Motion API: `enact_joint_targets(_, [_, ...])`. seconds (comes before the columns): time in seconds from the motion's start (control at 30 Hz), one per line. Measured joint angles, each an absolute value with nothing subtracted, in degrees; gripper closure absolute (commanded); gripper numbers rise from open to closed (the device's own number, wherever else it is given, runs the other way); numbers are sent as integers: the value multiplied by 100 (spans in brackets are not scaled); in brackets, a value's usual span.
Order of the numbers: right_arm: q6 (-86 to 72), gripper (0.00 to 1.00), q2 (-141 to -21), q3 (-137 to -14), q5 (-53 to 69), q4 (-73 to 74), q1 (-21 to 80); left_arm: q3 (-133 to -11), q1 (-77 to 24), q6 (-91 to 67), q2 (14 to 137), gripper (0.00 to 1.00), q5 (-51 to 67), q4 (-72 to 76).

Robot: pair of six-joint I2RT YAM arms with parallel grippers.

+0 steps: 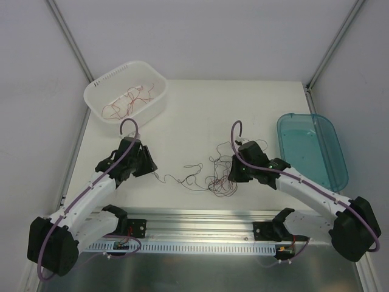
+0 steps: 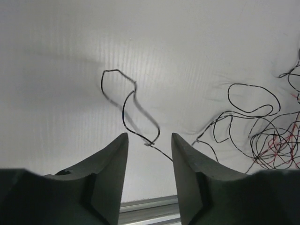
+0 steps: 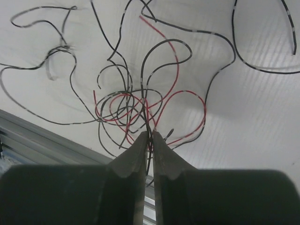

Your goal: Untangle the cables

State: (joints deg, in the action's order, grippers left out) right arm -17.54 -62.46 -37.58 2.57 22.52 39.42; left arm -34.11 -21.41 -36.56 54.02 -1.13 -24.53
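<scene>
Thin curly red and black cables [image 1: 213, 175] lie knotted at the centre of the white table [image 1: 200, 109]. One loose black tail trails to 9 o'clock toward the left gripper [image 2: 149, 137]. More red strands sit in the white perforated plastic basket [image 1: 124, 66] at 11 o'clock. The clear teal plastic bin [image 1: 311, 115] is at 3 o'clock, with no wires seen in it.

Left gripper is released: jaws apart, black tail lying between them ungripped. Right gripper [image 3: 149, 136] is at the knot's 3 o'clock edge, jaws almost together around a black strand. Pinched or loose in the slit, cannot tell.

Judgement: the step is pulling one strand free. To do it well, clamp a single strand, draw it slowly away from the knot and pin the clump with the other arm.

Hard to read: which strand crosses which, the wire ends and the strand count. The top view is too small for that.
</scene>
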Motion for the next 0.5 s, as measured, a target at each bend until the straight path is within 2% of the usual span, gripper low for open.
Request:
enact_joint_targets(0.03, [-1752,85,-6298,-3800,250,2252,3977,-3411,-2150,-3656,5380,47,3,-2451])
enact_joint_targets(0.07, [-1752,81,-6351,-3857,235,2252,4014,-3411,-2191,-3662,5354,31,69,-2451])
enact_joint_targets(0.13, [-1743,77,-6405,-3992,193,2259,4066,-3411,-2353,-3667,5308,20,215,-2449])
enact_joint_targets(0.2, [-1728,64,-6423,-4141,89,2292,4104,-3424,-2657,-3651,5282,10,331,-2447])
enact_joint_targets(0.23, [-1721,62,-6420,-4206,14,2311,4117,-3441,-2832,-3645,5284,9,381,-2440])
enact_joint_targets(0.5, [-1682,63,-6224,-4366,-812,2877,4141,-4451,-4466,-3636,6045,8,543,-2237])
